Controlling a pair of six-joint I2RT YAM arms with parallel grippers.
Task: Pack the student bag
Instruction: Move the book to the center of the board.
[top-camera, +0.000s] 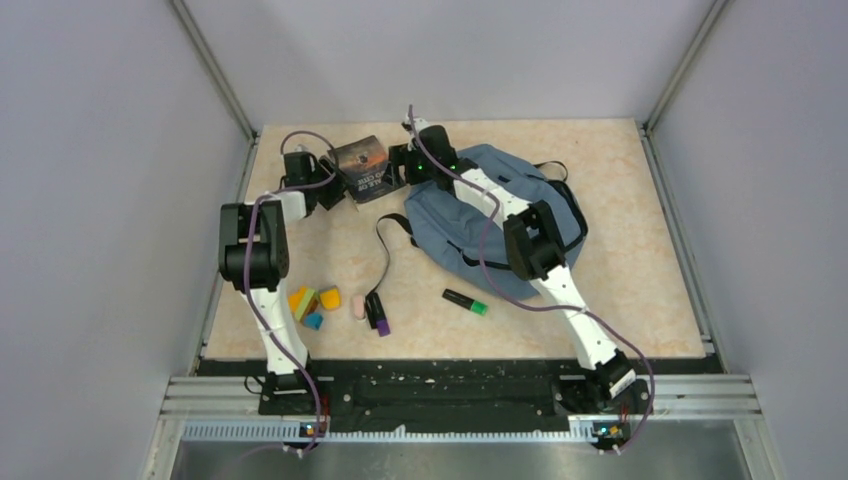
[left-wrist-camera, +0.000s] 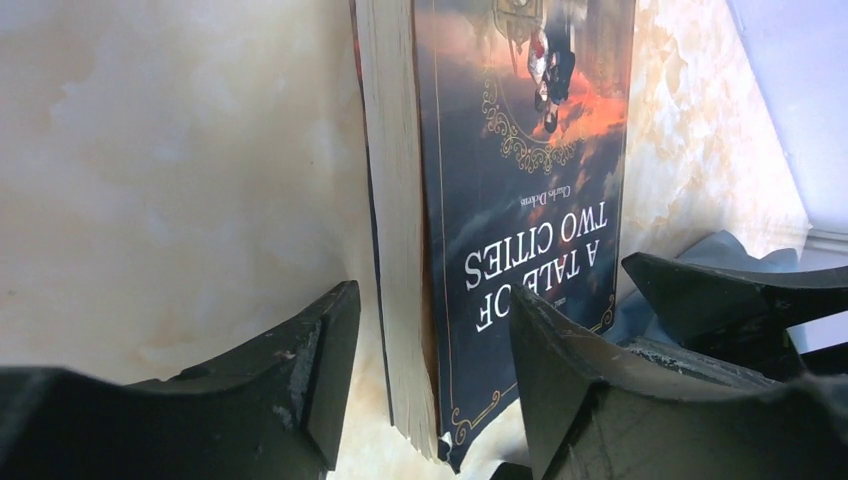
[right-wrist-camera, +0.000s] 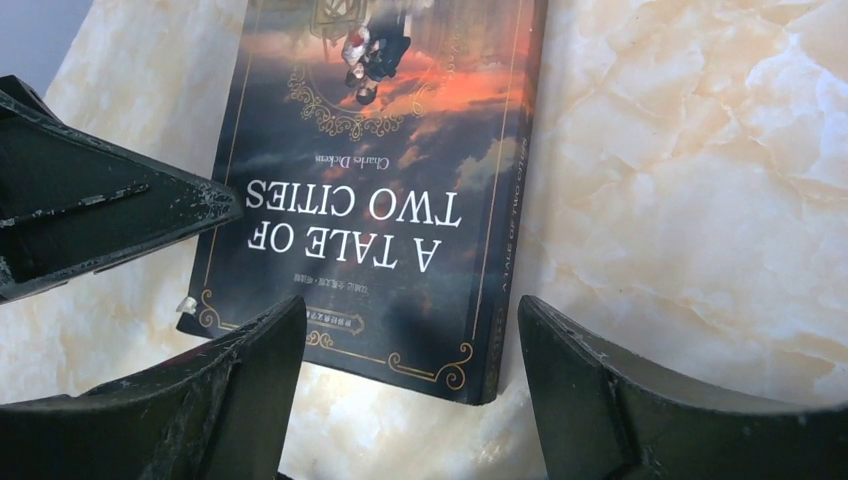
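Closest in: left gripper (left-wrist-camera: 432, 312), fingers spread either side of the book (left-wrist-camera: 520, 200) at its page edge, gaps showing on both sides, clamping nothing. Likewise right gripper (right-wrist-camera: 412, 322), jaws wide apart just short of the book's lower cover edge, hands empty.

Lying just beside the book, on its right: backpack (top-camera: 450, 235), slumped flat and spreading away rightward, partly under the right arm, one black strap (top-camera: 386, 250) trailing nearer than the book.

Looks soft and floppy, so likely to sag, fold and drag rather than hold any shape, and light while unpacked. Best pinched firmly at the zipper rim or a strap, never on loose middle fabric. Cannot tell from above whether the main zipper stands open.

Well nearer than the book: coloured blocks (top-camera: 312, 300), and further right a highlighter (top-camera: 466, 301).
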